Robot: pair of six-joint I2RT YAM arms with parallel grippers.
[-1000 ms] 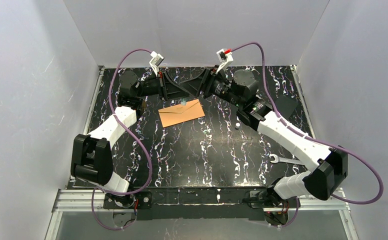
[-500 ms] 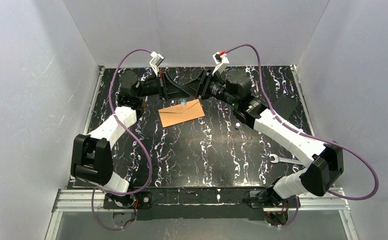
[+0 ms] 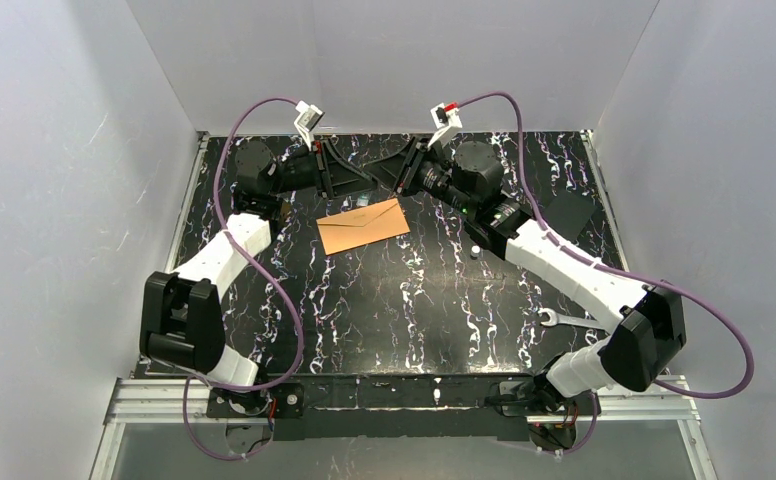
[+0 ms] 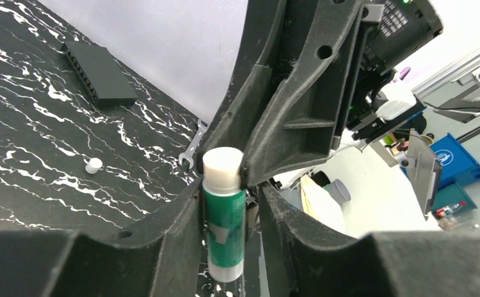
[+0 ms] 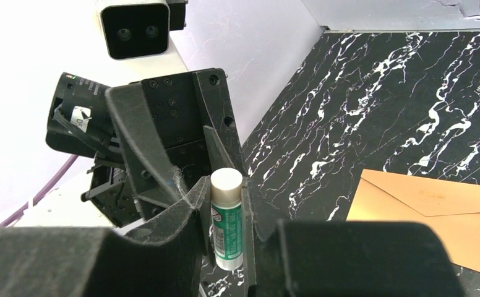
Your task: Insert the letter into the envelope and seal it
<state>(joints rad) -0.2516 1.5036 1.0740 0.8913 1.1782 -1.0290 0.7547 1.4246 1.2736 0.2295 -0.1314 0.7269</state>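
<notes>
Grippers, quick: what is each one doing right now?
Left gripper: opening to let go of the glue stick.
Right gripper: closed on the same glue stick.

Envelope (image 3: 363, 227): plain orange-brown kraft paper, rectangular, no print visible. It lies flat on the black, white-veined table (image 3: 414, 300), on the far half and a little left of centre. It sits askew to the table edges, with its right end turned toward the far side. In the right wrist view the envelope (image 5: 435, 229) shows a triangular flap folded down over the body, point toward the middle. Whether the flap is stuck down cannot be told. Surface smooth, corners intact.
</notes>
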